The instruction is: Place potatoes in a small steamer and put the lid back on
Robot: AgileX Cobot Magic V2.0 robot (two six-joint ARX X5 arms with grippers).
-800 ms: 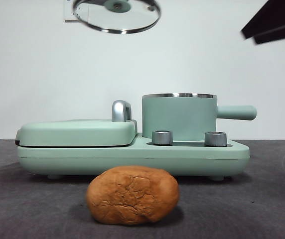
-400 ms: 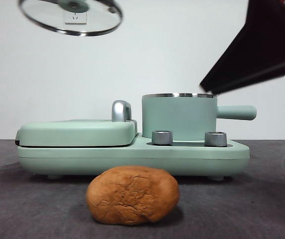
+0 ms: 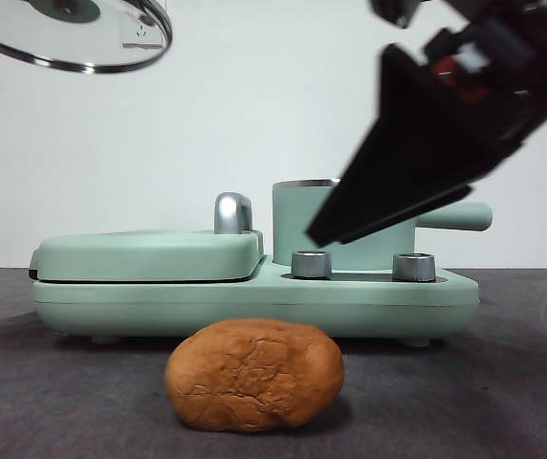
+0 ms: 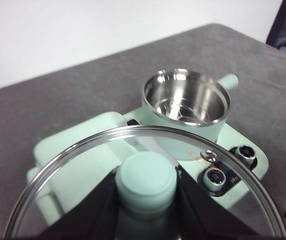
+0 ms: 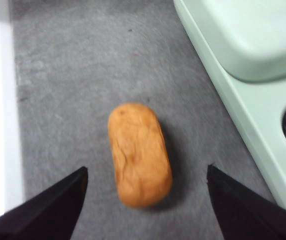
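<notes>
Lying on its side on the grey counter (image 3: 503, 382), the orange-brown oval bread roll with cracked crust (image 3: 254, 375) sits at the near edge, just in front of the mint-green cooking base (image 3: 254, 298) and apart from it. On the right half of that base stands the small mint-green cylindrical steamer pot with a steel rim (image 4: 185, 107), uncovered, its shiny steel inside bare and its straight green handle (image 3: 465, 216) pointing right. The left half of the base carries a flat mint-green griddle cover (image 3: 149, 254) with a chrome handle (image 3: 232, 212), and two chrome knobs (image 3: 312, 264) face the near side below the pot. The left gripper (image 4: 145, 200) has its black fingers (image 4: 90, 212) closed on the mint-green knob (image 4: 145, 181) of the round clear glass lid with a steel rim (image 3: 68, 38), which hangs tilted high at the upper left, well above the griddle cover and well clear of the pot. The right gripper (image 5: 145, 200) reaches in from the upper right, dark and large in front of the pot; its fingers (image 5: 48, 210) stand wide apart and bare, one to each side of the bread roll's near end, above it and not touching.
</notes>
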